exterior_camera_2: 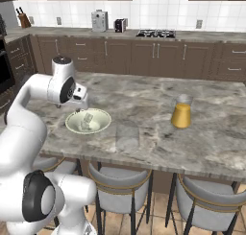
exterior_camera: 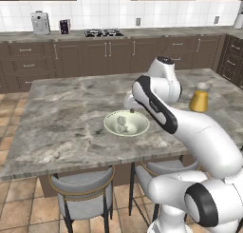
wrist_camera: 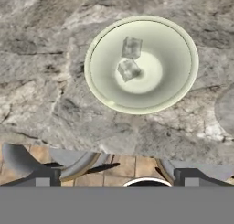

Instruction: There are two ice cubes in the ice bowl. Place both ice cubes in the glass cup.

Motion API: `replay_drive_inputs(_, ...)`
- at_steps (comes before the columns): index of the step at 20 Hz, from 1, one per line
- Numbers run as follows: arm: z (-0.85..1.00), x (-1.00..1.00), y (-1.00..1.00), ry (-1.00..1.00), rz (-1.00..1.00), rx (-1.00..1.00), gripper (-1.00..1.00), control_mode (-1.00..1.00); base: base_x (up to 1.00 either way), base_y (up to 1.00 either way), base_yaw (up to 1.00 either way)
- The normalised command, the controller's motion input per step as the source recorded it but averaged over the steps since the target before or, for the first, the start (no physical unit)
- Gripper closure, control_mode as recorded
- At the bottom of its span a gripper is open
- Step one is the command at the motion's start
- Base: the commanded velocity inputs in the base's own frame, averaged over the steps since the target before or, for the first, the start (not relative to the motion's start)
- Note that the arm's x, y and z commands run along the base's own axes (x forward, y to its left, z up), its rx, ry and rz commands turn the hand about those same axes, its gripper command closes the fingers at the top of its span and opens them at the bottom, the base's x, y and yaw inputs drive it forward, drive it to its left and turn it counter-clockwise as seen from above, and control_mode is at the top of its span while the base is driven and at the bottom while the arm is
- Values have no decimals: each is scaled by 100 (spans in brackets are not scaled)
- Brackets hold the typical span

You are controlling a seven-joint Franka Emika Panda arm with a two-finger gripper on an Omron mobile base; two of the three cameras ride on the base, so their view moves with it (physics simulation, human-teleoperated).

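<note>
Two ice cubes (wrist_camera: 130, 58) lie in the bowl (wrist_camera: 103, 95) on the tabletop (exterior_camera: 61, 108).
They sit close together near the bowl's middle. The clear glass cup (exterior_camera_2: 128, 137) stands just beside the bowl, a jug of orange juice further off. The gripper (wrist_camera: 118, 175) hangs above, wide open and empty.

The desk (exterior_camera: 61, 118) at the middle of the frame has a smooth, polished stone top, grey-brown and veined like marble. On it, the ice bowl (wrist_camera: 183, 88) looks like glazed ceramic, pale cream-green and glossy. The ice cubes (wrist_camera: 129, 58) inside are whitish, translucent and slick. Right of the bowl in the right base view, the glass cup (exterior_camera_2: 128, 137) is clear, colourless glass. The jug of yellow-orange juice (exterior_camera_2: 181, 115) is clear and smooth. The cabinets (exterior_camera: 95, 53) across the upper frame look like dark matt wood.
</note>
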Motion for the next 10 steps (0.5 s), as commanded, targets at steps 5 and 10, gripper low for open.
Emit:
replay_drive_inputs(5, -46, 11, 0, 0, 0, 0, -100, -100, 0, 0, 0)
replay_drive_inputs(10, -46, 32, -1, 0, 0, 0, -100, -100, 0, 0, 0)
